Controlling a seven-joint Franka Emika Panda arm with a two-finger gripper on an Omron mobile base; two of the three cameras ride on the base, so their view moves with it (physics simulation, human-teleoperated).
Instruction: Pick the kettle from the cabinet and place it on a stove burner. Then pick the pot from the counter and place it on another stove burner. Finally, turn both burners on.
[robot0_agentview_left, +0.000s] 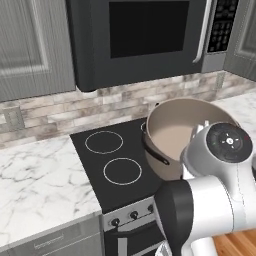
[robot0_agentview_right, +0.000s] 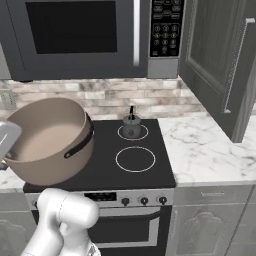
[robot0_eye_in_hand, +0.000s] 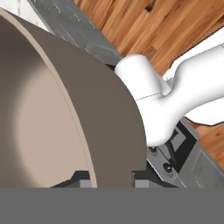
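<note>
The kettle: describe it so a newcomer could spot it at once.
Find the black stovetop below the microwave. On its back right ring stands the kettle, small, dark grey, with an upright black handle. The wide tan pot beside it dwarfs it.

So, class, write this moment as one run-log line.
stage: carrying pot | gripper: shut on pot wall | pot: tilted, above stovetop | kettle: on far burner | burner knobs: untouched

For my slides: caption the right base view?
Tilted pot held over the left of the stovetop; kettle sits on the back right burner.
</note>
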